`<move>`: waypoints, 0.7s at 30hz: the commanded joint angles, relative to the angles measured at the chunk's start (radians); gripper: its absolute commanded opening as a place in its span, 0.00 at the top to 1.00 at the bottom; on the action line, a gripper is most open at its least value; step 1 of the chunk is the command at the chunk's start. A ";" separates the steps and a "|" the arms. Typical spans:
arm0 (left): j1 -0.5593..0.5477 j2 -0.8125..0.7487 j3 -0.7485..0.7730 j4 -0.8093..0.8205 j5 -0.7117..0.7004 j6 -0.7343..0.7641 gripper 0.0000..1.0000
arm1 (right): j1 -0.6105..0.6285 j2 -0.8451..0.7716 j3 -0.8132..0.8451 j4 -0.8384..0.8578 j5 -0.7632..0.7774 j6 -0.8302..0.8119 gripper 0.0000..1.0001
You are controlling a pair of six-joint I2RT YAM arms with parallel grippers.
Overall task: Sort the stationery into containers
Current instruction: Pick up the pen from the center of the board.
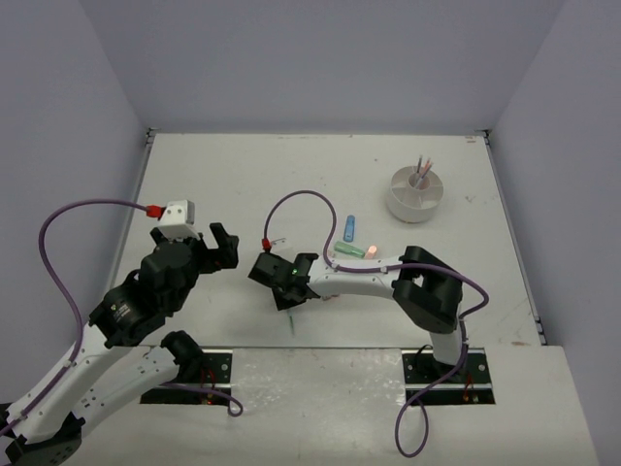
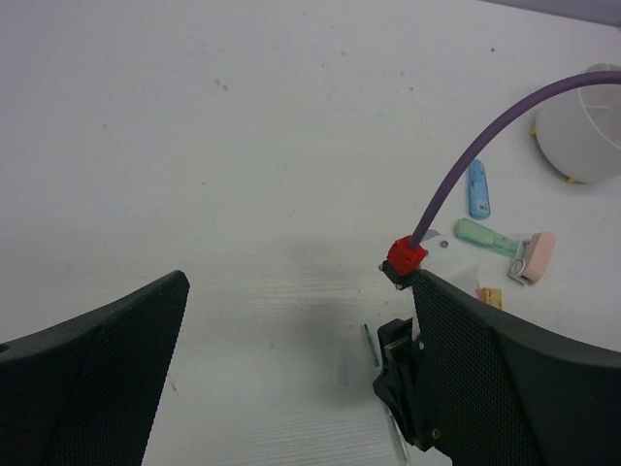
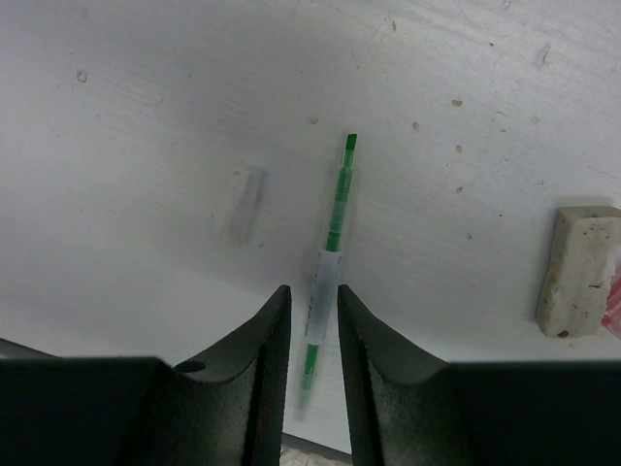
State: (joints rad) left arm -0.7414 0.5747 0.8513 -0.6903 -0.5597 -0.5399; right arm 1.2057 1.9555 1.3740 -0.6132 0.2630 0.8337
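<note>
A thin green pen (image 3: 335, 204) with a white label lies on the white table. My right gripper (image 3: 312, 291) straddles its lower half, jaws narrowly apart with a sliver of table showing on each side of the pen. In the top view the right gripper (image 1: 281, 282) is low at the table's middle. My left gripper (image 1: 209, 248) hovers wide open to its left, and the left gripper (image 2: 299, 291) holds nothing. The white round tub (image 1: 415, 194) stands at the back right with pens (image 1: 423, 167) upright in its centre cup.
Light blue (image 1: 350, 228), green (image 1: 342, 249) and pink (image 1: 367, 250) items lie beside the right arm's forearm. A tan block (image 3: 579, 270) sits right of the pen. A small clear piece (image 3: 245, 206) lies left of it. Purple cable (image 1: 291, 199) loops above the right wrist.
</note>
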 commanded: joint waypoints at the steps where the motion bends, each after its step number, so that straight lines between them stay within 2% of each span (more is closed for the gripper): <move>1: 0.005 0.004 -0.008 0.029 0.004 -0.005 0.00 | -0.012 0.037 0.036 0.001 0.004 0.019 0.73; 8: 0.004 0.001 -0.008 0.029 0.001 -0.005 0.00 | -0.027 0.091 0.034 0.000 -0.005 0.024 0.82; 11: 0.005 0.009 -0.007 0.028 0.003 -0.006 0.00 | -0.032 0.082 0.020 -0.003 0.003 0.025 0.99; 13: 0.004 0.021 0.000 0.020 0.005 -0.013 0.00 | -0.036 0.055 -0.001 -0.007 0.017 0.025 1.00; 15: 0.004 0.034 0.003 0.001 0.022 -0.045 0.00 | -0.044 0.007 -0.024 -0.018 0.040 0.028 1.00; 21: 0.005 0.152 -0.028 -0.009 0.137 -0.155 0.00 | -0.057 -0.283 -0.142 -0.037 0.143 0.039 1.00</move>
State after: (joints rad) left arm -0.7406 0.6500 0.8497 -0.6975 -0.5036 -0.6042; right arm 1.1615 1.8928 1.2863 -0.6192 0.2959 0.8452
